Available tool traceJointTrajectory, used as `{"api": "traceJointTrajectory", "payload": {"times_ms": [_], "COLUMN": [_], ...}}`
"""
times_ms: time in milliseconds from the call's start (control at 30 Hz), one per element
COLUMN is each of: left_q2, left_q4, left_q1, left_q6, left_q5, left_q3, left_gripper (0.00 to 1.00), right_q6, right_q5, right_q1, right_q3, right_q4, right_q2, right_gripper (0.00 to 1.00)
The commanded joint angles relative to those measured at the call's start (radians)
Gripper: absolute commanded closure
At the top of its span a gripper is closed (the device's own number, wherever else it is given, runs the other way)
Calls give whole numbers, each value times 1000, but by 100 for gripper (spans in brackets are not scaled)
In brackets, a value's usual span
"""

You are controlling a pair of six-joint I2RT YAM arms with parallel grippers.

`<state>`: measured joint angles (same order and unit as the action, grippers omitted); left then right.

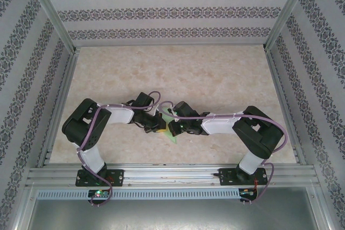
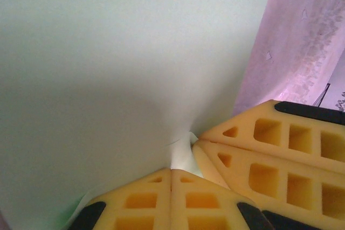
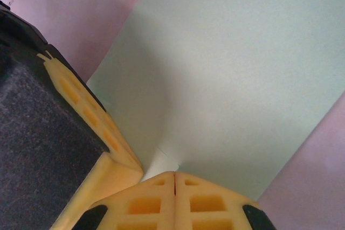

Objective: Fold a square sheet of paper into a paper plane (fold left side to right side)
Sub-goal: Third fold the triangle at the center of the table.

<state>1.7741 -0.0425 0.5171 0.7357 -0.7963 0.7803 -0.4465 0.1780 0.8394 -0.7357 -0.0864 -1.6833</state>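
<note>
The square sheet of paper is light green and mostly hidden under the two wrists at the middle of the table. In the left wrist view the paper sweeps up and puckers into my left gripper, which is shut on its edge. The right gripper's yellow fingers press in beside it. In the right wrist view the paper runs into my right gripper, also shut on it, with the left fingers touching alongside. From above, the left gripper and right gripper meet tip to tip.
The beige marbled tabletop stretches far behind the arms. Aluminium rails run along the near edge and up both sides. Patterned walls close in the back and sides.
</note>
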Motion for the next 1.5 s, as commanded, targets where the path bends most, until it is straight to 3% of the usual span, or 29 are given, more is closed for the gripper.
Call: {"api": "traceJointTrajectory", "payload": {"times_ms": [0,167,633,700,800,1000,1467], "left_q2": [60,73,102,102,97,93,81], "left_q4": [-73,-114,-119,-120,-123,-117,-112], "left_q1": [12,13,13,12,13,14,12], "left_q6": [-47,-68,-65,-64,-62,-58,-48], "left_q5": [87,118,126,124,124,126,128], "left_q3": [10,0,-2,0,2,3,-1], "left_gripper": [100,100,100,100,100,100,100], "right_q6": [-9,-21,-94,-127,-214,-377,-439], "right_q5": [3,16,53,87,185,273,264], "right_q1": [-4,-25,-112,-118,-113,-49,-7], "right_q3": [16,12,54,75,106,137,114], "right_q4": [80,64,109,123,114,25,-16], "right_q2": [-34,4,220,258,290,246,120], "right_gripper": [100,97,71,74,84,96,99]}}
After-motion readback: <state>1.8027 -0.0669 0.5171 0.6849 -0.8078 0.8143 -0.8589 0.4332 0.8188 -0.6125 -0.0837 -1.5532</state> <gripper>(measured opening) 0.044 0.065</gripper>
